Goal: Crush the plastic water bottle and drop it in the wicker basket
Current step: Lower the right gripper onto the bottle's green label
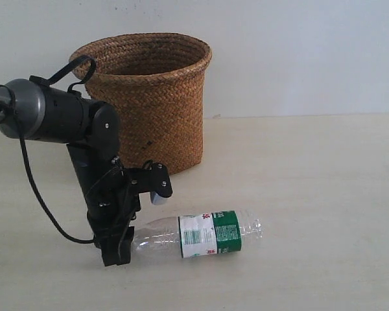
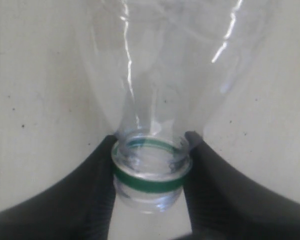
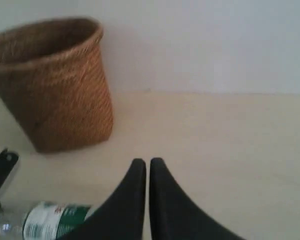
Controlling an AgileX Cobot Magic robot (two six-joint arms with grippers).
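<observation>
The plastic water bottle [image 1: 207, 234] lies on its side on the table in front of the wicker basket [image 1: 149, 97], its neck pointing left. My left gripper [image 1: 124, 241] is shut on that neck. Up close, the two black fingers [image 2: 95, 185] press either side of the bottle neck [image 2: 150, 172], which shows a green ring and an open mouth with no cap. The left gripper [image 2: 151, 145] holds it just above the table. My right gripper [image 3: 148, 162] is shut and empty above the table. From there the bottle label [image 3: 50, 220] and the basket [image 3: 55, 85] are seen.
A pale wall runs behind the table [image 1: 311, 194]. The left arm's black cable [image 1: 39, 194] loops down beside the arm. Part of the left arm [image 3: 2, 172] shows in the right wrist view. The right arm is out of the exterior view.
</observation>
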